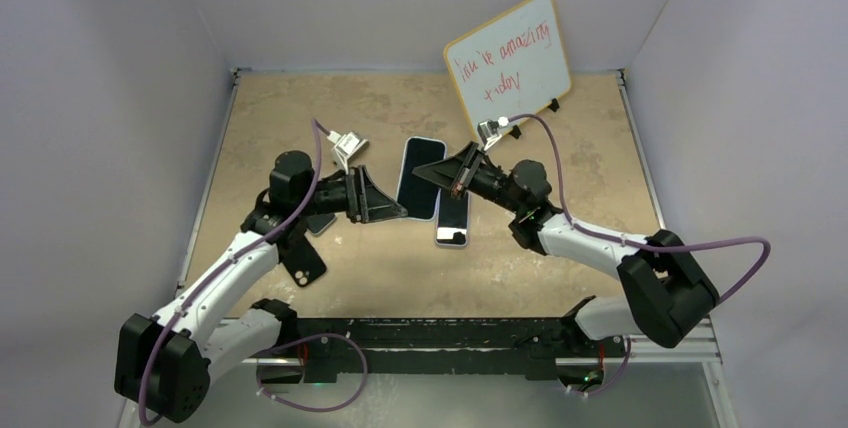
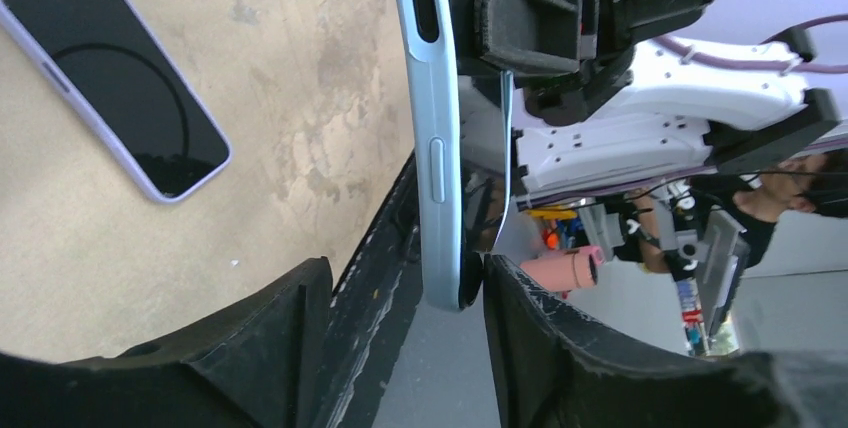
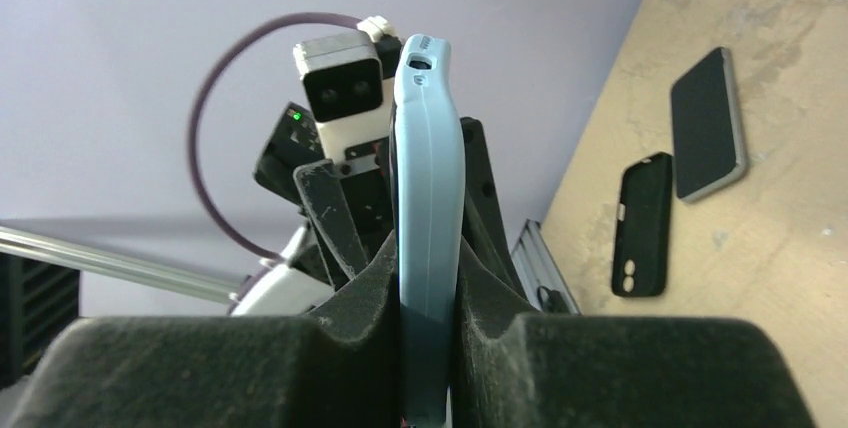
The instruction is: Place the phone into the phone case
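With your right tool [image 3: 428,273] clamped on the light-blue rubbery phone case [image 3: 430,148], close your open left tool [image 2: 405,278] slowly and squarely on its free end.

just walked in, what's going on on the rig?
The right gripper has its jaws clamped on a light blue case, holding it between the two arms. From above, a dark-screened phone shows in it. I cannot tell if it is fully seated. The left gripper has its jaws open around the case's other end. A lavender-edged phone and a black case lie on the table.
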`<action>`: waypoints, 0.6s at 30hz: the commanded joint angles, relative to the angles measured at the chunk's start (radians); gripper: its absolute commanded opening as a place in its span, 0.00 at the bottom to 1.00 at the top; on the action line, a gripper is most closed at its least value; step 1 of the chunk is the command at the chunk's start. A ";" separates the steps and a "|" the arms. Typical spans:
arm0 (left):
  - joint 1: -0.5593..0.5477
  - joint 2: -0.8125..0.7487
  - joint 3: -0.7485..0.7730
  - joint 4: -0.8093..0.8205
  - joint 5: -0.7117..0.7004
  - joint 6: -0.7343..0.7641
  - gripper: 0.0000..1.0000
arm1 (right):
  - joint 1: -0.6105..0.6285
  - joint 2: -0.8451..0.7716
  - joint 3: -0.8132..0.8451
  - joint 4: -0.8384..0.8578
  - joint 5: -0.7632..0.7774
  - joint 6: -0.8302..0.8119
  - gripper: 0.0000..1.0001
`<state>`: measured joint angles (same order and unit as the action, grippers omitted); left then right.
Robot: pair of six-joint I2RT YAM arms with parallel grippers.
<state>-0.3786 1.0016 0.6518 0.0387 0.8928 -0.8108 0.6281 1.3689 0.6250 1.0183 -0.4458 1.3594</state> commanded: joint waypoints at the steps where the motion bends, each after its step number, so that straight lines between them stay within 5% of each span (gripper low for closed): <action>1: 0.004 -0.005 -0.050 0.259 0.019 -0.140 0.59 | -0.011 -0.011 -0.003 0.237 0.053 0.148 0.07; 5: 0.004 0.010 -0.057 0.294 0.016 -0.159 0.55 | -0.013 -0.020 -0.003 0.207 0.055 0.130 0.08; 8: 0.004 0.022 -0.051 0.298 0.002 -0.171 0.26 | -0.013 -0.028 -0.013 0.181 0.056 0.104 0.12; 11: 0.004 0.058 -0.002 0.160 -0.034 -0.092 0.00 | -0.013 -0.043 -0.004 0.104 0.050 0.035 0.27; 15: 0.004 0.096 0.054 -0.079 -0.103 0.032 0.00 | -0.014 -0.061 0.002 0.032 0.052 -0.025 0.35; 18: 0.004 0.083 0.060 -0.100 -0.120 0.063 0.00 | -0.014 -0.065 0.009 -0.023 0.056 -0.068 0.19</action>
<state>-0.3813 1.0878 0.6758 0.0788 0.8795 -0.8639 0.6094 1.3621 0.6010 0.9760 -0.3981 1.3483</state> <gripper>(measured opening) 0.097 0.287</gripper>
